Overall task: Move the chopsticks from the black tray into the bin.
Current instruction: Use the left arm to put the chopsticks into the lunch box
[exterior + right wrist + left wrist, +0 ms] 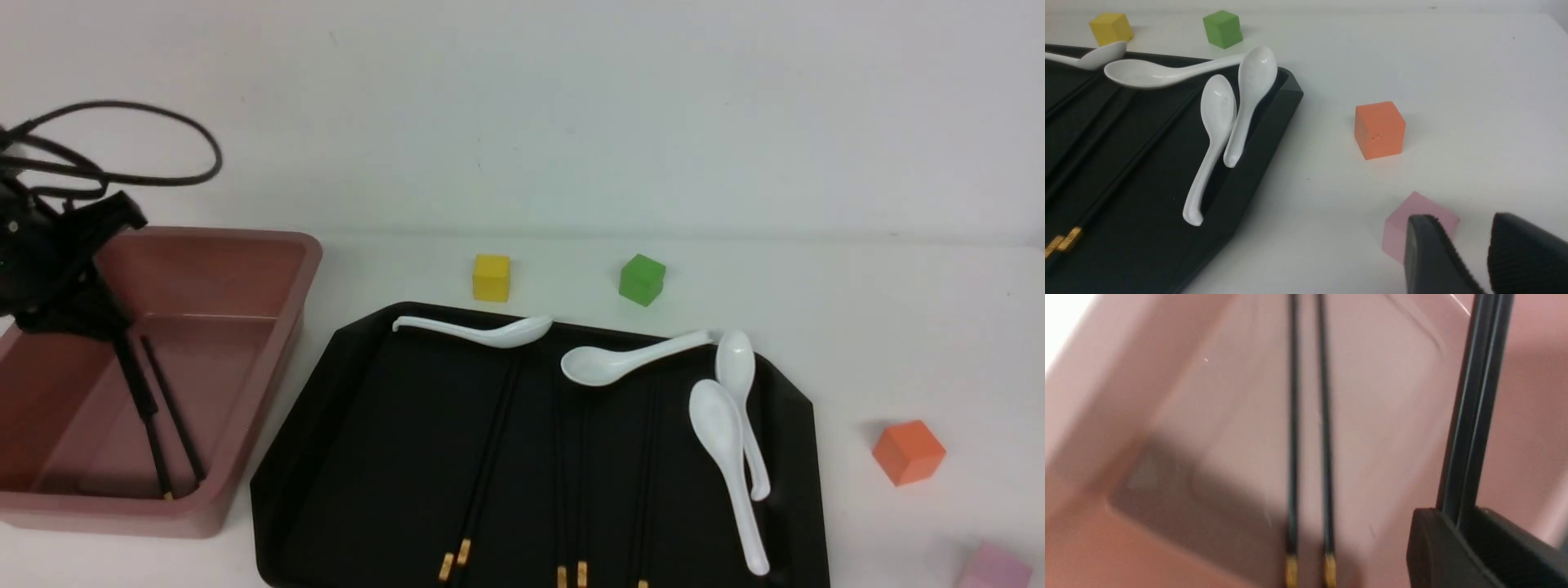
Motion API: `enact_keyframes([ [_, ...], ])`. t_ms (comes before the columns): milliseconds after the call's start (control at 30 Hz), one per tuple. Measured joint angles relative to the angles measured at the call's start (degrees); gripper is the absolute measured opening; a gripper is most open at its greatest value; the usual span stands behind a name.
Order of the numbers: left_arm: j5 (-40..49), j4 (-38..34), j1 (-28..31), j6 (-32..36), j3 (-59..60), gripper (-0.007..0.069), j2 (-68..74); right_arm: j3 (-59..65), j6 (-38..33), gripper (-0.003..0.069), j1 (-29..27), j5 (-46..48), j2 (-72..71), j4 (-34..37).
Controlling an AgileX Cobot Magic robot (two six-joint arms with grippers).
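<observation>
The pink bin stands at the left. My left gripper hangs over it, shut on a pair of black chopsticks that slant down into the bin. Two more chopsticks with gold bands lie side by side on the bin floor. Dark sticks show inside the bin in the front view. The black tray holds several chopsticks lying lengthwise, gold bands at the near edge. My right gripper is open and empty above the table, right of the tray, and is out of the front view.
Several white soup spoons lie on the tray's far and right parts. A yellow cube and a green cube stand behind the tray. An orange cube and a pink cube stand to its right, the pink one just under my right fingers.
</observation>
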Motion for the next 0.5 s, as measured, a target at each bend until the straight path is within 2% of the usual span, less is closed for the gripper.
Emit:
enact_keyframes([
  [133,-3.12,-0.39,0.46,0.10,0.00,0.0135,4.30,0.00,0.00,0.0239,0.00,0.00,0.00,0.00],
  [267,-3.48,-0.75,0.46,1.07,0.04,0.0272,6.12,0.00,0.00,0.0239,0.00,0.00,0.00,0.00],
  [367,-1.33,-1.65,0.50,2.45,0.07,0.0346,5.52,0.00,0.00,0.0239,0.00,0.00,0.00,0.00],
  [433,1.63,-2.28,0.50,4.40,0.07,0.0365,3.65,0.00,0.00,0.0239,0.00,0.00,0.00,0.00],
  [500,4.82,-2.89,0.50,7.09,0.07,0.0348,1.43,0.00,0.00,0.0239,0.00,0.00,0.00,0.00],
])
